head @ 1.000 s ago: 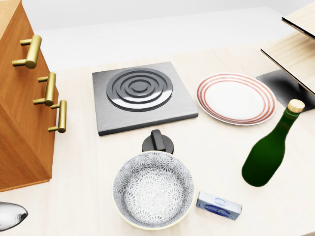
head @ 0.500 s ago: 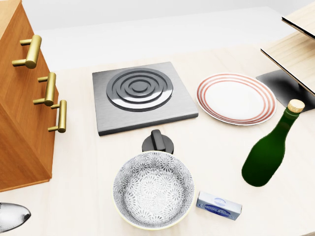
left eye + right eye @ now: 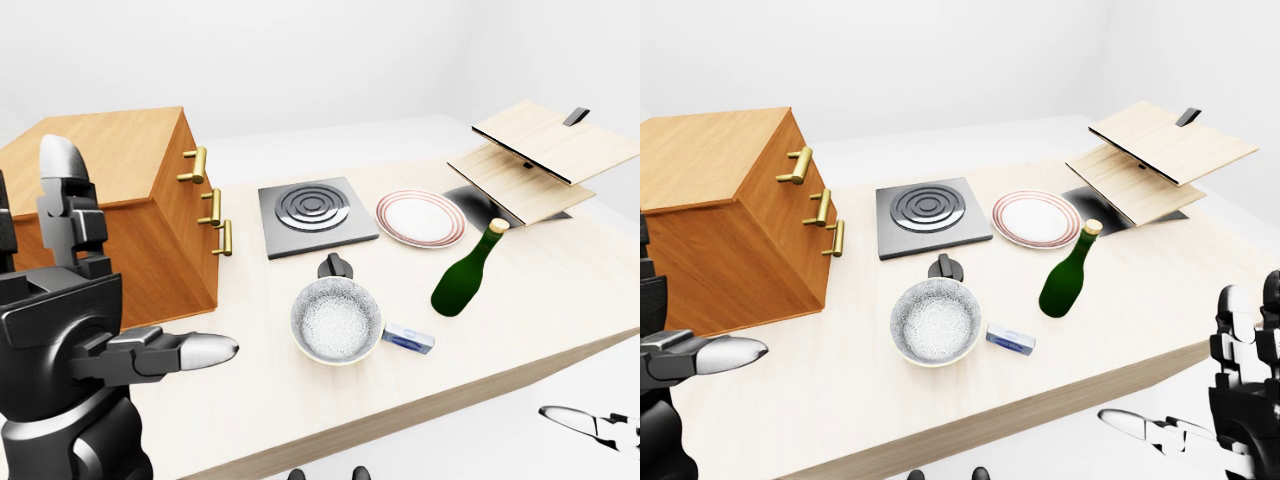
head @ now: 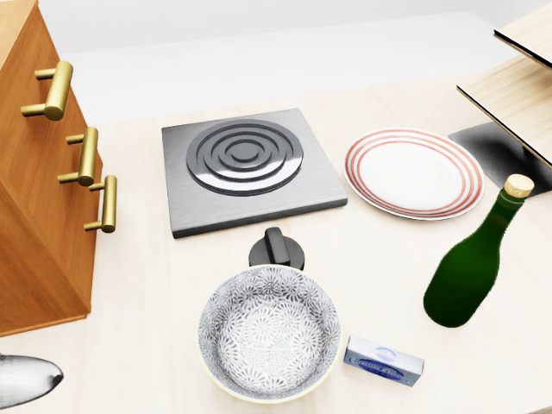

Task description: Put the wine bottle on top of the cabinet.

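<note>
The wine bottle (image 4: 470, 272) stands upright on the pale table (image 3: 520, 290), toward the right of the head view, with bare tabletop all round it: the striped plate (image 4: 414, 172) lies above it, the small blue box (image 4: 384, 361) lies to its lower left, and neither touches it. The wooden cabinet (image 3: 110, 215) sits at the table's left end, brass handles (image 4: 84, 155) facing the stove plate (image 4: 246, 168), its flat top bare in the eye views. Between cabinet and bottle lie the patterned bowl (image 4: 269, 333), the black knob (image 4: 276, 248) just above it, and the stove plate. The tilted wooden shelf (image 3: 1155, 160) overhangs the table's far right corner, above the bottle in the picture. The head view catches only a silver fingertip at its lower left edge, whereas the left-eye view shows the whole left hand (image 3: 75, 310) raised near the cabinet's lower corner, fingers spread, one pointing up and one level toward the bowl, holding nothing. The right hand (image 3: 1230, 385) shows only in the eye views, low beyond the table's near edge, fingers apart and empty.
</note>
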Robot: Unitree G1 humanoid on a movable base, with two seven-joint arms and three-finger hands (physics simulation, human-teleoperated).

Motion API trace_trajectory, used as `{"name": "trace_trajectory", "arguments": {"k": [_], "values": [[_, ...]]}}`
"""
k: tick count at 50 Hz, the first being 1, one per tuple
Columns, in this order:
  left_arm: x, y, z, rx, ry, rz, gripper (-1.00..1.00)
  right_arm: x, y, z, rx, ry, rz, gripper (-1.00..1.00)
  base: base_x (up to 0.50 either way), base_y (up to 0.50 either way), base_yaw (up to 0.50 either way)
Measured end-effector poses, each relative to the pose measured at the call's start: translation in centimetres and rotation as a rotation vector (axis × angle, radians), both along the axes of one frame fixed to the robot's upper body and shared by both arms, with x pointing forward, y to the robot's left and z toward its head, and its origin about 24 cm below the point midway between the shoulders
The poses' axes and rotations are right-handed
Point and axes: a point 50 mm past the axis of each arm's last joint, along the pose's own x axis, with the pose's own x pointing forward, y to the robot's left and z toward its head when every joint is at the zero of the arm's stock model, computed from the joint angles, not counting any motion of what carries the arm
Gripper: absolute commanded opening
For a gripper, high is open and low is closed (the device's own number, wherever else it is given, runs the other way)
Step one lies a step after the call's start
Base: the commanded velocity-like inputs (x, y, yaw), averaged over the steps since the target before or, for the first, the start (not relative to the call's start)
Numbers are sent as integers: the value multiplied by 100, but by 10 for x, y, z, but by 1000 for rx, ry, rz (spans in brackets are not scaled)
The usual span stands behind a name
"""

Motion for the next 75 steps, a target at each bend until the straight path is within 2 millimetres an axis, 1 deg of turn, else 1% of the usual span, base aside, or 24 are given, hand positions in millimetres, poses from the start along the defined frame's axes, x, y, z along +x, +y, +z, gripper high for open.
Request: {"name": "trace_trajectory", "arguments": {"k": [29,45,62,75], "values": [[4,-1,-4,3,23,-2,100,23,-17,-33,143,67,10,100,0,0,0],[5,-1,-6,4,38,-2,100,37,-25,-44,194,88,14,100,0,0,0],[9,-1,-10,1,62,-3,100,58,-33,-55,247,112,23,100,0,0,0],[11,0,-13,-1,82,-3,100,77,-35,-61,274,134,36,100,0,0,0]]}}
